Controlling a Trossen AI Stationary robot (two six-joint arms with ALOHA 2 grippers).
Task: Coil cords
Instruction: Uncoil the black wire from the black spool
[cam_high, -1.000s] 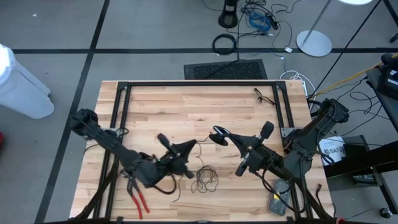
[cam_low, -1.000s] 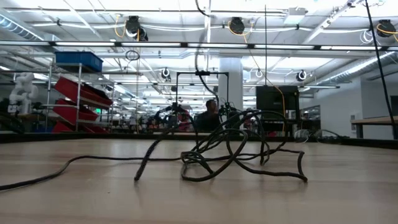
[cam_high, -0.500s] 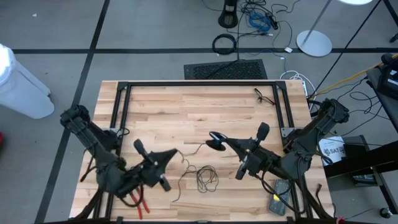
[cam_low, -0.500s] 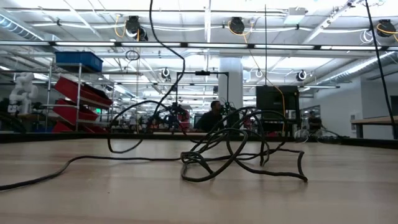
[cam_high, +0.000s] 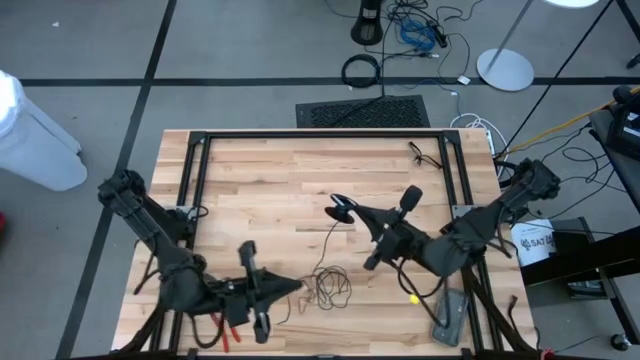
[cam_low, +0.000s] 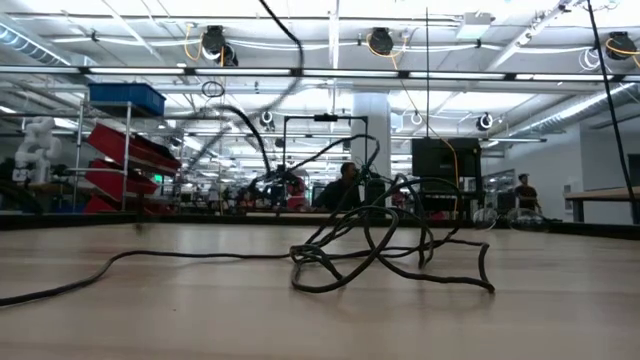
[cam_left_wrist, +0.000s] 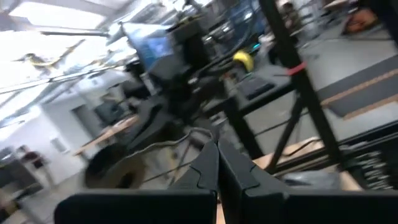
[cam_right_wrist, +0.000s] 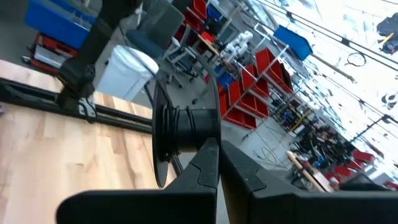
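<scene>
The cord is thin and black. Its loose tangle (cam_high: 330, 285) lies on the wood near the table's near edge and also shows in the low view as a tangle (cam_low: 380, 250). The cord's round dark puck (cam_high: 340, 207) is held above the table's middle by my right gripper (cam_high: 350, 210), which is shut on it. My left gripper (cam_high: 298, 288) is shut on a strand of the cord just left of the tangle, pointing toward the table's right. My left gripper pinches one thin strand of the cord (cam_left_wrist: 196, 132) between its two fingertips, coming level from the table's left. The strand runs off slack toward the tangle. My right gripper pinches the edge of one of the puck's wide discs at the fingertips. The fingers come level from the table's right. The puck is lifted clear, and the cord hangs slack from it down to the tangle.
Red-handled pliers (cam_high: 225, 325) lie under my left arm at the near edge. A grey device (cam_high: 447, 318) lies near right, and a small yellow piece (cam_high: 412, 297) is on my right arm's cable. A small black wire (cam_high: 425, 155) lies far right. Black frame rails (cam_high: 320, 133) border the table.
My left gripper has swung with its strand from the table's middle toward the near edge, first left and then back right, and has turned so that it points right. The cord between the grippers has gone slack. My right gripper has shifted slightly toward the far left with the puck.
</scene>
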